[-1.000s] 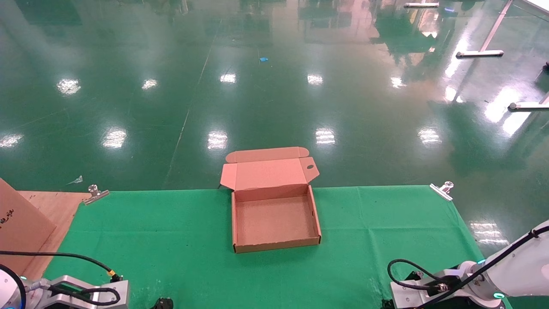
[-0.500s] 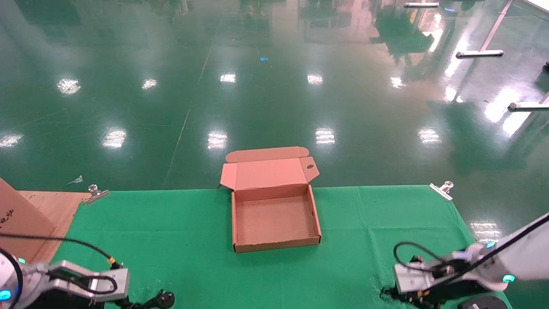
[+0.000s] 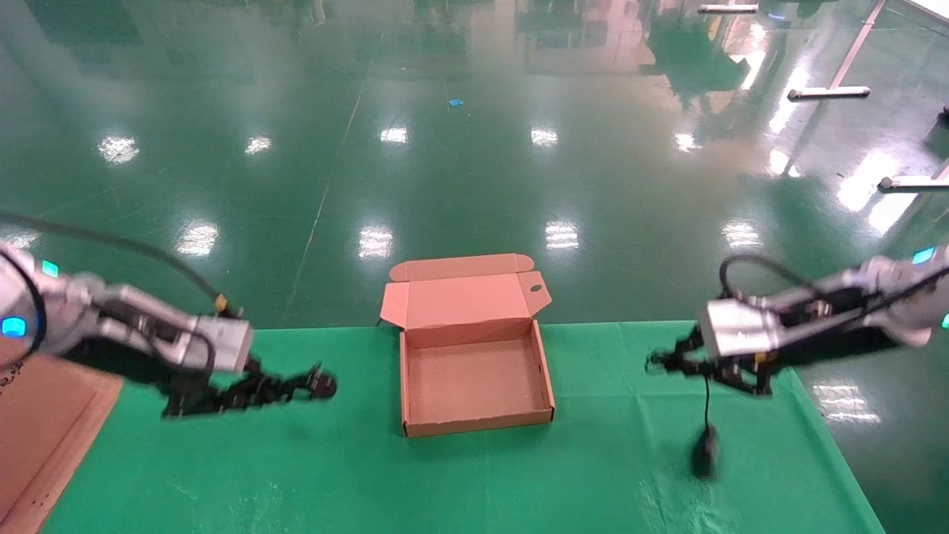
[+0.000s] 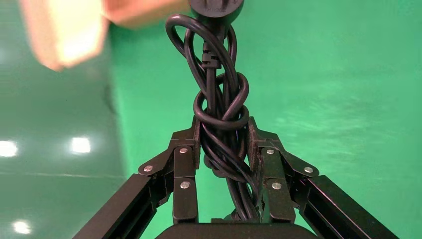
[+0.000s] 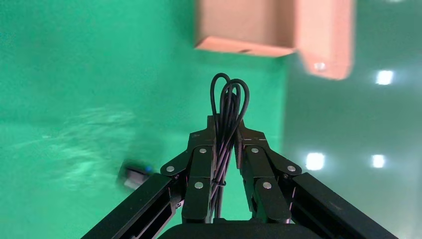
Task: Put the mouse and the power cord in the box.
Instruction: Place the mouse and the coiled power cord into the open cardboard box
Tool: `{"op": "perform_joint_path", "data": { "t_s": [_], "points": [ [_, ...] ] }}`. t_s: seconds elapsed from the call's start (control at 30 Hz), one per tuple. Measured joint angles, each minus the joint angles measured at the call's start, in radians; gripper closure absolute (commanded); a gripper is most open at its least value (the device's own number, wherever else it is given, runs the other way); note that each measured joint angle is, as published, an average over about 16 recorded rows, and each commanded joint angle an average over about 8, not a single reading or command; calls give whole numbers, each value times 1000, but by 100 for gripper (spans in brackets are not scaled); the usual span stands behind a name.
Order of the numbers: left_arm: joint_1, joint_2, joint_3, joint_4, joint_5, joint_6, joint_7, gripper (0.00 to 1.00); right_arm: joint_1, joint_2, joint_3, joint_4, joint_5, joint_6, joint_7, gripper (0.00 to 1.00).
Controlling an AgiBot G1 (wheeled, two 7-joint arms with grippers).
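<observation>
With the left tool (image 3: pixel 285 387) clamped on the bundled black power cord (image 4: pixel 219 119) and the right tool (image 3: pixel 671 362) pinching the small black mouse's (image 3: pixel 703 449) thin cable, both should clear the shallow brown cardboard box's (image 3: pixel 474 426) walls before releasing.

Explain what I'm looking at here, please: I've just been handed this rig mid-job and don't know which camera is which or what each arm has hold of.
The wide picture comes from the robot's head, looking down at a table with a green cloth. The other two come from cameras on its wrists, looking out along each gripper.

In the middle sits the box, lid flap open, nothing inside.

The left gripper, to the left of the box, is shut on the power cord, a knotted bundle with its round plug pointing toward the box.

The right gripper, to the right of the box, is shut on the mouse's cable. The mouse hangs below on that cable, over the cloth.
</observation>
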Motion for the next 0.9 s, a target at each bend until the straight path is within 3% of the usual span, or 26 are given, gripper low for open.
{"op": "perform_joint_path", "data": {
  "t_s": [0.2,0.43,0.67,0.9],
  "points": [
    [-79,71,-4,-17,-2,-22,9,100,66,-56,9,14,12,7,28,100],
    [-129,161,-11,8,-7,-98,33,100,98,-165,12,13,17,80,55,100],
    [-131,221,-18,37,-17,-199,65,100,81,-242,13,32,31,189,68,100],
    [-91,245,-25,24,-40,-286,92,100,37,-262,7,89,61,283,85,100]
  ]
}}
